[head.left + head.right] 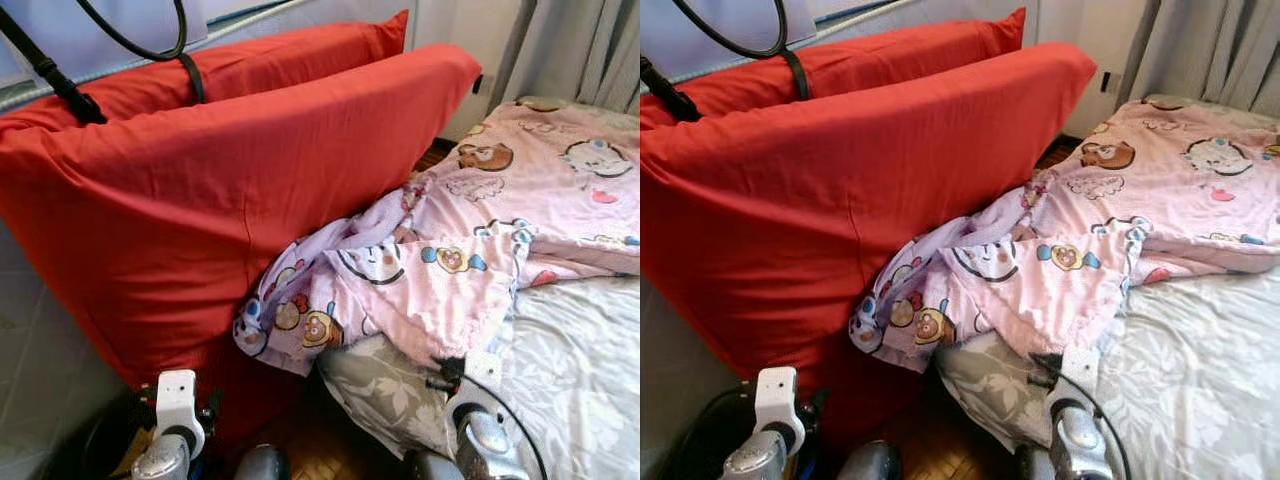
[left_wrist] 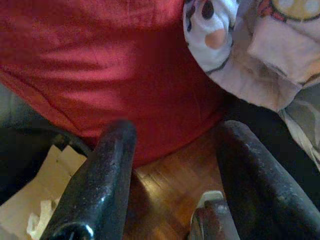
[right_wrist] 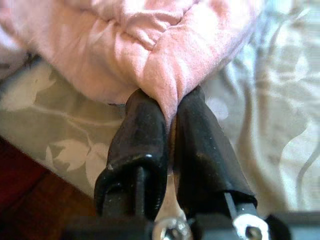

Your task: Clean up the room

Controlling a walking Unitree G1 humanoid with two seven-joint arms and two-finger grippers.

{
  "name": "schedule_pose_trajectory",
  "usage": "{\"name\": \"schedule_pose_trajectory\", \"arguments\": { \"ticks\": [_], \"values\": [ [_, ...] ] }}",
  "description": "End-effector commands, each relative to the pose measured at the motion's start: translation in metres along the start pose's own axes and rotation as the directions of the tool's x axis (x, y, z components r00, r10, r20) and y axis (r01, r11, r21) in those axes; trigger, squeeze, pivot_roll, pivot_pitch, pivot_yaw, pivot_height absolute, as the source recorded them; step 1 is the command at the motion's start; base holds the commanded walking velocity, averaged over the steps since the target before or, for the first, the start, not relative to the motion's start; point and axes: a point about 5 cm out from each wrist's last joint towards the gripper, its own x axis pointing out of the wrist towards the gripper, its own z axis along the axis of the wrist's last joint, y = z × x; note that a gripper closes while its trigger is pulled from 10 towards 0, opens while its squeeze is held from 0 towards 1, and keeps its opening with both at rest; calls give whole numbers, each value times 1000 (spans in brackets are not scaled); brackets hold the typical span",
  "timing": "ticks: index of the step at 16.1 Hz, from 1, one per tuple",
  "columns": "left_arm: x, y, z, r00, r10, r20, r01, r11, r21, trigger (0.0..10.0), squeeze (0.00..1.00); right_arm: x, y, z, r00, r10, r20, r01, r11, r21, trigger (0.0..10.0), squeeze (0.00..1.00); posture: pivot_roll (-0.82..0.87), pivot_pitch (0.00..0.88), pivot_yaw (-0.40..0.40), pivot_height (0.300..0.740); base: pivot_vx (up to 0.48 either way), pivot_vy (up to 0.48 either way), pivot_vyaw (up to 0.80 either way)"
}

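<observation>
A pink cartoon-print blanket (image 1: pixel 480 230) lies rumpled over the bed, one corner hanging off the near edge beside the red cushions. My right gripper (image 3: pixel 170 112) is shut on a fold of that blanket, the pink cloth pinched between its two black fingers (image 3: pixel 142 130). In the eye views the right arm (image 1: pixel 480 430) sits at the bed's near edge under the blanket's hem. My left gripper (image 2: pixel 172 165) is open, low over the wooden floor in front of the red cushion, holding nothing. The left arm (image 1: pixel 175 420) is at the bottom left.
Two large red cushions (image 1: pixel 200 190) lean upright at the left, filling the gap beside the bed. The grey leaf-print sheet (image 1: pixel 570 370) covers the mattress. Grey curtains (image 1: pixel 580 50) hang at the back right. Wooden floor (image 2: pixel 165 185) and a dark bin with paper (image 2: pixel 35 200) lie below the left arm.
</observation>
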Motion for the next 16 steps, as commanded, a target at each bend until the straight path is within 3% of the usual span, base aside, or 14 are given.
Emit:
{"name": "schedule_pose_trajectory", "arguments": {
  "ticks": [1,8,11,15,16],
  "values": [
    [-1,4,-4,1000,18,-13,-18,1000,11,10000,0,2,1,8,999,1,33,-2,1000,5,10000,0,73,0,32,653,0,0,0],
    [-12,10,-38,986,68,-152,-69,998,-3,10000,0,4,-1,13,999,5,37,-4,1000,-10,10000,0,59,0,17,738,0,0,0],
    [-21,10,-57,970,81,-228,-85,996,-8,10000,0,2,-4,7,1000,5,24,-5,1000,-28,10000,0,71,0,-11,740,0,0,0],
    [-30,12,-74,946,89,-312,-86,996,20,10000,0,-1,6,-2,998,57,1,-57,995,-76,10000,0,69,0,-16,740,0,0,0],
    [-31,12,-77,941,84,-328,-78,996,31,10000,0,0,7,3,998,60,29,-59,997,-52,10000,0,64,0,-6,740,0,0,0]
  ]
}}
